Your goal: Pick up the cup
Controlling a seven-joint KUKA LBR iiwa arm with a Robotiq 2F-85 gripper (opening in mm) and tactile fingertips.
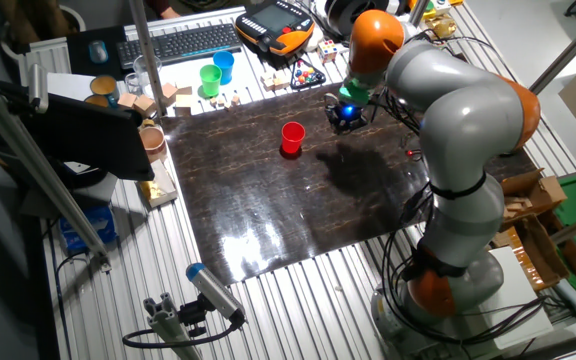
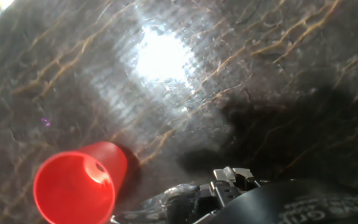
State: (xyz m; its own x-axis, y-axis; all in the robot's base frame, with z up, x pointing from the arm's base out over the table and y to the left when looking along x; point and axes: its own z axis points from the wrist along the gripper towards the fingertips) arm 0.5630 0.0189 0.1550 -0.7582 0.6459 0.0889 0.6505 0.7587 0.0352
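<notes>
Now | 1 red cup (image 1: 292,137) upright; 1 green cup (image 1: 210,79); 1 blue cup (image 1: 224,65)

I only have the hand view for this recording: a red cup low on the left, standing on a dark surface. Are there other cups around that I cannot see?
Observer: Yes. A green cup and a blue cup stand together beyond the mat's far edge.
Operator: Is the red one alone on the mat?
Observer: Yes, the red cup stands upright, nothing beside it.
Operator: Where is the gripper relative to it?
Observer: The gripper is off to the cup's right, apart from it, nearer the far edge.
</notes>
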